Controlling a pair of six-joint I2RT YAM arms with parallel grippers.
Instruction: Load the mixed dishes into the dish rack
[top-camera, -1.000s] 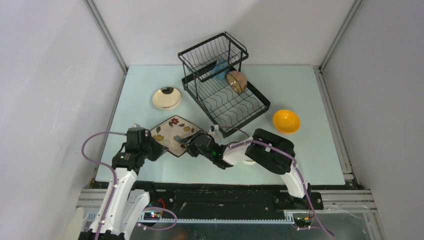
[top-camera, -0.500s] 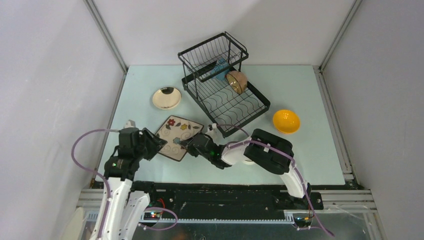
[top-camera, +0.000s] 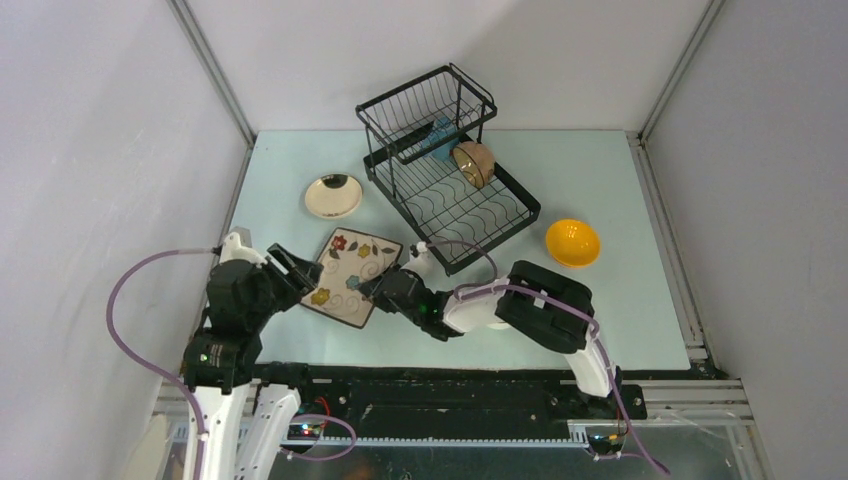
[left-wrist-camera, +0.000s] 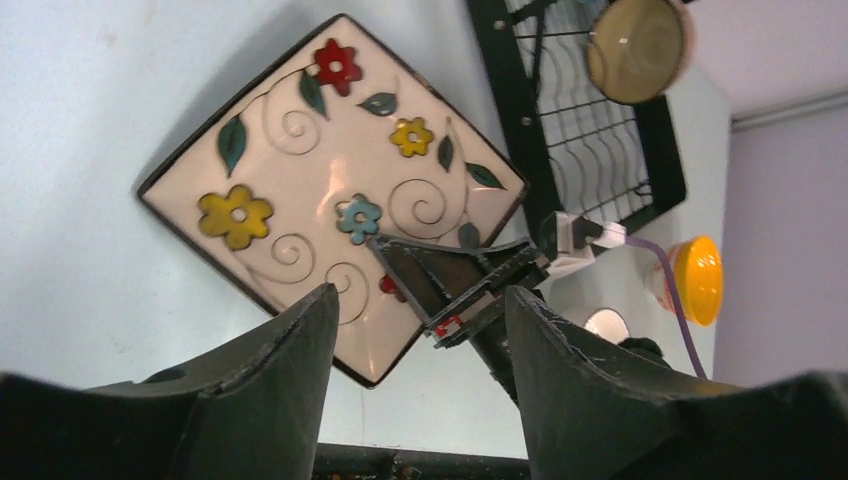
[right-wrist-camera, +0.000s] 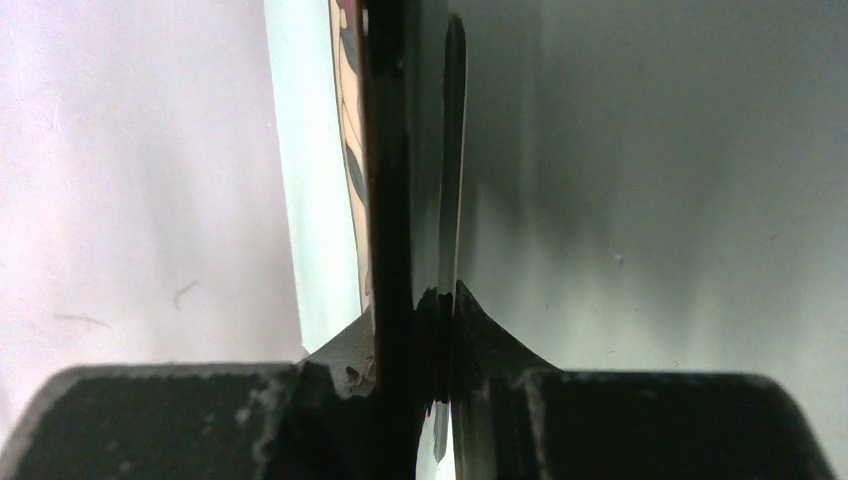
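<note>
The square cream floral plate (top-camera: 351, 277) (left-wrist-camera: 330, 180) is held up over the near left of the table. My right gripper (top-camera: 373, 290) (left-wrist-camera: 437, 272) is shut on its near right edge. In the right wrist view the plate (right-wrist-camera: 386, 150) runs edge-on between the closed fingers of the right gripper (right-wrist-camera: 432, 300). My left gripper (top-camera: 297, 272) (left-wrist-camera: 420, 293) stands open just left of the plate and touches nothing. The black wire dish rack (top-camera: 485, 215) holds the brown bowl (top-camera: 474, 163) on its lower tray and the blue mug (top-camera: 438, 137) under its raised basket.
A round cream plate (top-camera: 333, 196) lies left of the rack. The yellow bowl (top-camera: 572, 242) (left-wrist-camera: 700, 278) sits to the right of the rack. A small white round thing (left-wrist-camera: 606, 323) shows by the right arm. White walls close in the table on three sides.
My left gripper has opened and risen above the floral plate's left corner. The right gripper closed on the plate and shifted it slightly.
</note>
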